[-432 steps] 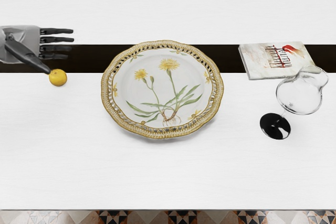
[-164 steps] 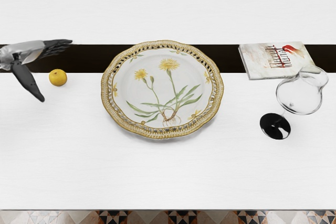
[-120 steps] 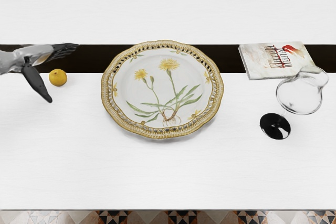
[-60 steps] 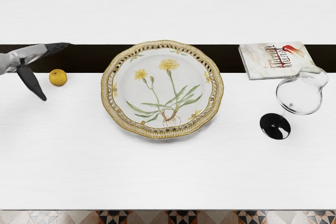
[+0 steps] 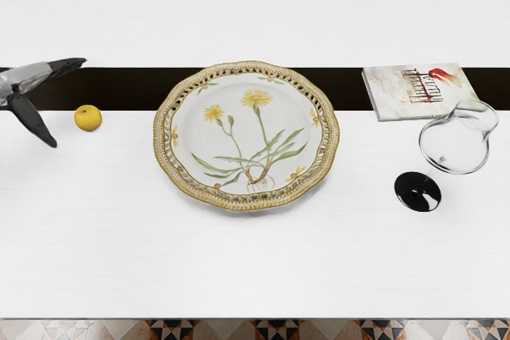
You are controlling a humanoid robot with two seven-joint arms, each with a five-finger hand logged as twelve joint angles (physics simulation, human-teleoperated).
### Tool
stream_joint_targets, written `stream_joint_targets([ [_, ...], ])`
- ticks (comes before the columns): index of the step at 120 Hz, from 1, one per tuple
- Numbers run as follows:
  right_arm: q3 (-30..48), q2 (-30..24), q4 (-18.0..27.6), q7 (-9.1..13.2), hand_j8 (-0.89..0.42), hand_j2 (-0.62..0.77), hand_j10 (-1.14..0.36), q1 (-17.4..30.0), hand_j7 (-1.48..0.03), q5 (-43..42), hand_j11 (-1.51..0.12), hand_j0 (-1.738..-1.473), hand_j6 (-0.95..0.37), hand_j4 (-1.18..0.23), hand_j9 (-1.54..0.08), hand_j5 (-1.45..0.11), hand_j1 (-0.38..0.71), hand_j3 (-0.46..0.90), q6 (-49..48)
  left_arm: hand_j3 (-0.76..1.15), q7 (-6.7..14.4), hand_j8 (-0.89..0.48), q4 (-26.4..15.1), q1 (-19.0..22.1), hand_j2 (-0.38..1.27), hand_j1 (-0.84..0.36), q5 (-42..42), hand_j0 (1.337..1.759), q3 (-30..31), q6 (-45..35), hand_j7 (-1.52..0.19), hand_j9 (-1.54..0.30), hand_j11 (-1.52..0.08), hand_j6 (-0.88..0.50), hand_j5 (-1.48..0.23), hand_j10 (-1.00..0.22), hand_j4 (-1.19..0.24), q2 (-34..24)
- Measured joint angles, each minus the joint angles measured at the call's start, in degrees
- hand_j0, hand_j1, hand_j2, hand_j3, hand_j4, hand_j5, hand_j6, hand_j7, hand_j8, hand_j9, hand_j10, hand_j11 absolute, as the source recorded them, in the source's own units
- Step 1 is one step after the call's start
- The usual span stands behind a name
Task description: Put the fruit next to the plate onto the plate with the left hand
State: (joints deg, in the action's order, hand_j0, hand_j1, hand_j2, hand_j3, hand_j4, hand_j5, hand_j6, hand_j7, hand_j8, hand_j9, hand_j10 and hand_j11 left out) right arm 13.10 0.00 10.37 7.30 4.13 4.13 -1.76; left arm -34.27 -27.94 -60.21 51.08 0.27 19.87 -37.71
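The left hand comes in at the left edge, turned edge-on. Its fingers are stretched out flat towards the right and its dark thumb is splayed down towards the near side. It is spread and holds nothing.

The near part of the white worktop is a broad bare strip right up to its near edge. On the right, a wine glass stands upright on its dark foot. The flowered plate sits mid-worktop. The yellow fruit rests on the worktop between hand and plate, just right of the thumb and not touching it, with bare worktop between it and the plate's left rim. Just beyond the glass lies a book, partly over a dark band that crosses the worktop. Beyond the band the worktop is bare white.
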Motion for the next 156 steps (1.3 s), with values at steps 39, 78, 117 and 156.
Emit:
stream_joint_targets([
  [39, 0.0, 0.0, 0.0, 0.0, -0.03, -0.01, -0.03, 0.0, -0.03, 0.0, -0.03, -1.658, -0.03, -0.03, -0.03, -0.03, -0.32, 0.00, 0.0, 0.00, 0.0, -0.03, 2.2, 2.0, 0.01, 0.33, 0.0, 1.658, 1.7, -0.2, -0.03, -0.03, -0.03, -0.03, -0.03, -0.03, -0.03, 0.2],
  [78, 0.0, 0.0, 0.0, 0.0, -0.03, -0.01, -0.03, 0.0, -0.03, 0.0, -0.03, -1.658, -0.03, -0.03, -0.03, -0.03, -0.32, 0.00, 0.0, 0.00, 0.0, -0.06, 2.5, 1.9, 0.01, 0.28, 0.1, 1.658, 1.9, -3.3, -0.07, -0.07, -0.07, -0.06, -0.07, -0.06, -0.06, 2.7],
  [117, 0.0, 0.0, -0.1, 0.0, -0.03, -0.01, -0.03, 0.0, -0.03, 0.0, -0.03, -1.658, -0.03, -0.03, -0.03, -0.03, -0.32, 0.00, 0.0, 0.00, -0.1, -0.08, 2.5, 2.1, 0.02, 0.27, 0.1, 1.658, 2.0, -8.1, -0.09, -0.09, -0.09, -0.08, -0.09, -0.07, -0.08, 3.3],
  [156, 0.0, 0.0, -0.1, 0.0, -0.03, -0.01, -0.03, 0.0, -0.03, 0.0, -0.03, -1.658, -0.03, -0.03, -0.03, -0.03, -0.32, 0.00, 0.0, 0.00, -0.4, -0.16, 2.5, 2.3, 0.03, 0.17, 0.1, 1.658, 3.8, -8.6, -0.20, -0.20, -0.20, -0.16, -0.20, -0.16, -0.16, 3.3],
])
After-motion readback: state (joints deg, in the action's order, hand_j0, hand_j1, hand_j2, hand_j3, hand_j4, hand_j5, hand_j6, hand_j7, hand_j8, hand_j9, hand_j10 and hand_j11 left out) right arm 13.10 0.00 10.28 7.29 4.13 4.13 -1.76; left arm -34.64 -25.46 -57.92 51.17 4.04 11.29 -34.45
